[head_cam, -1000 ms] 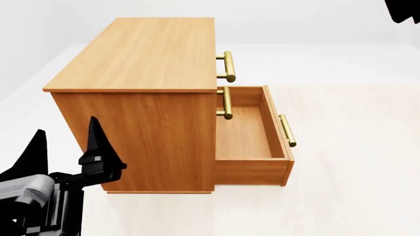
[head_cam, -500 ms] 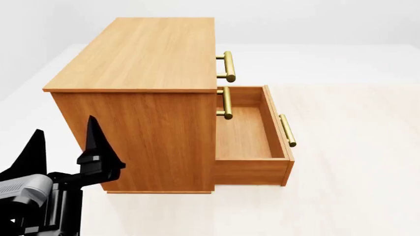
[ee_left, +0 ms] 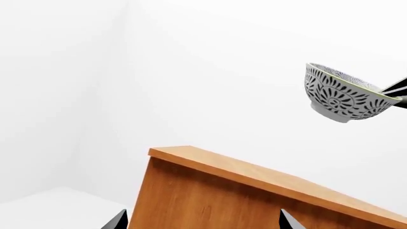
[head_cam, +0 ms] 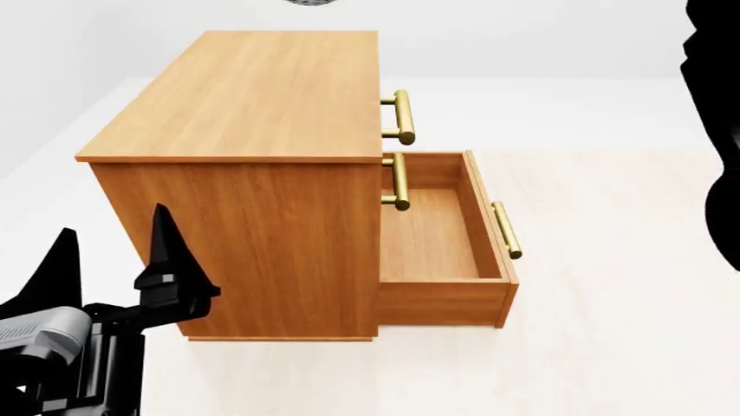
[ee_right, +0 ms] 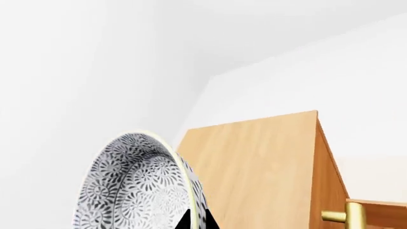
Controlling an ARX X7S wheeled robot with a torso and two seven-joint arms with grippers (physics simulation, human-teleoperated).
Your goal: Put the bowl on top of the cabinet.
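The right gripper [ee_right: 194,220] pinches the speckled bowl [ee_left: 343,94] by its rim, aloft above the cabinet [head_cam: 249,104]; the left gripper [head_cam: 116,260] hangs open beside the cabinet's side panel.

A pale, cream-white floor [head_cam: 601,347] stretched out, glossy enough to carry a faint sheen, and it bore no markings. Behind it rose plain white walls [head_cam: 555,39]. In the left wrist view two such walls met in a soft vertical corner [ee_left: 121,71], with a strip of the same pale floor at its foot.
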